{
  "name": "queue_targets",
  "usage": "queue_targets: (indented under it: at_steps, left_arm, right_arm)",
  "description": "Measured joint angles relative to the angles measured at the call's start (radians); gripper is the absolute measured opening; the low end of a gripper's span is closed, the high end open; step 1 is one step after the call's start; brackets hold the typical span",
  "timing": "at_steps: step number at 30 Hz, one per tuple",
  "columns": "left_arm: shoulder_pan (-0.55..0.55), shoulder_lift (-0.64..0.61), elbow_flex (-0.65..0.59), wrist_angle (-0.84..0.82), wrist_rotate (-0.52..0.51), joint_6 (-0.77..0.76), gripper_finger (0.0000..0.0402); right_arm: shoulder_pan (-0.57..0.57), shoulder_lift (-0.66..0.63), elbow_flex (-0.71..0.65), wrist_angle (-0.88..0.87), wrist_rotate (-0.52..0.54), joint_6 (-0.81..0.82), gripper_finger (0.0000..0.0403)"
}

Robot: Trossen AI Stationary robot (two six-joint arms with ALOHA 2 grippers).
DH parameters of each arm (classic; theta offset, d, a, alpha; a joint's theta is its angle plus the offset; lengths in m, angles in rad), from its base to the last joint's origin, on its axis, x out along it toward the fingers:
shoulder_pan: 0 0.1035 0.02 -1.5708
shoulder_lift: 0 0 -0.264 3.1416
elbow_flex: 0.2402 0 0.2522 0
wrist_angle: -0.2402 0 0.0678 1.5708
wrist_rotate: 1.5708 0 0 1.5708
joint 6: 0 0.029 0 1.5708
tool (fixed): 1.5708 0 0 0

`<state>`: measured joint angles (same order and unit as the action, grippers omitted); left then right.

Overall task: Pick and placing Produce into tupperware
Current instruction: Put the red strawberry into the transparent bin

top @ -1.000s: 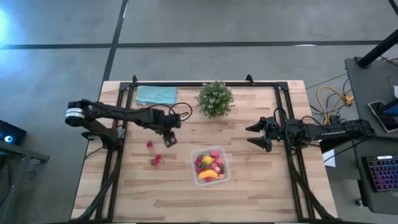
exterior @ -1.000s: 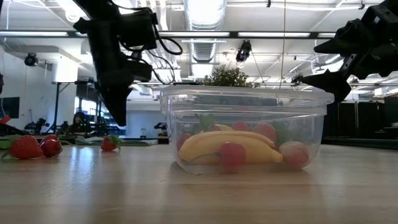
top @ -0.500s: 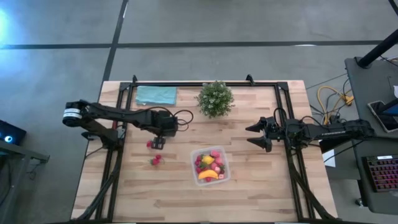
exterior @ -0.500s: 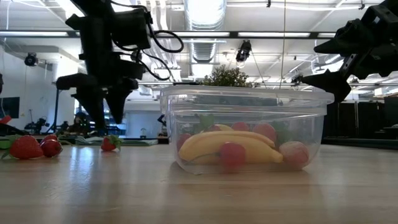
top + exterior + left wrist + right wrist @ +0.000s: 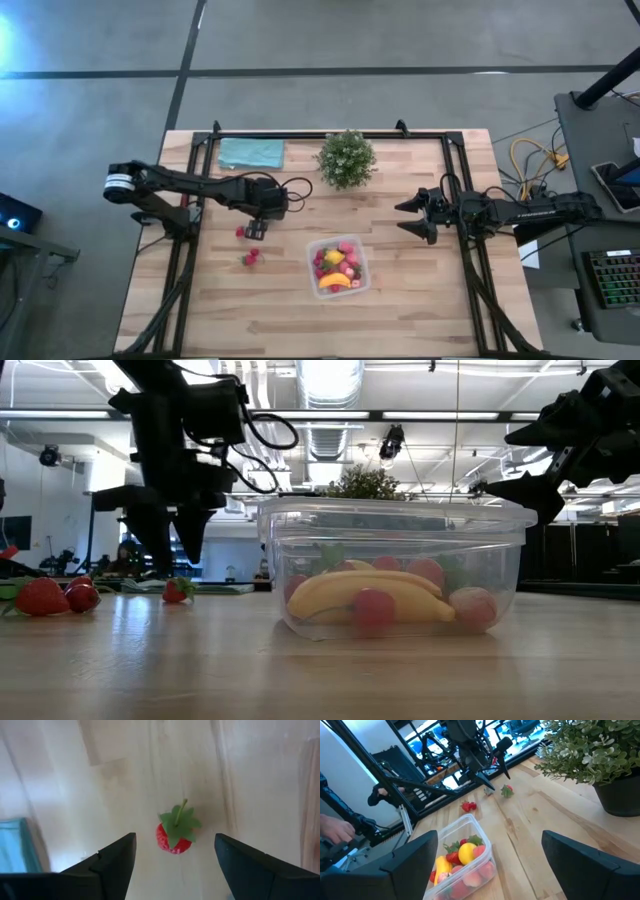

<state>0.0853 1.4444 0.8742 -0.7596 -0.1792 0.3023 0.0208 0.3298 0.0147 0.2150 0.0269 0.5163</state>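
1. You are looking at the left gripper hanging in the left-centre of the high frame, pointing down at a single strawberry. Its two fingers are standing apart on either side of the berry in the left wrist view, and nothing is sitting between them except the fruit on the wood below.
2. That strawberry is lying on the wooden table, green leaf cap showing, and the fingers are not touching it.
3. You are seeing two more red strawberries lying together a little lower in the high frame, near the first one; in the low view they are sitting at the far left edge.
4. The clear tupperware is standing at the lower centre of the high frame, well apart from the left gripper. It is holding a banana, a lemon and several red and pink fruits.
5. The right gripper is waiting at centre-right of the high frame, jaws spread wide and gripping nothing.
6. A potted green plant is standing at the upper centre, and a teal cloth is lying flat to its left.
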Motion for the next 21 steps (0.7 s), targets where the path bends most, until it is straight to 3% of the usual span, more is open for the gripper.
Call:
queue_targets:
  at_steps: [21]
  left_arm:
    - [0.0, 0.153, -0.015, 0.036, 0.009, -0.003, 0.0248]
  right_arm:
    - [0.0, 0.0, 0.0, 0.0, 0.0, 0.0, 0.0348]
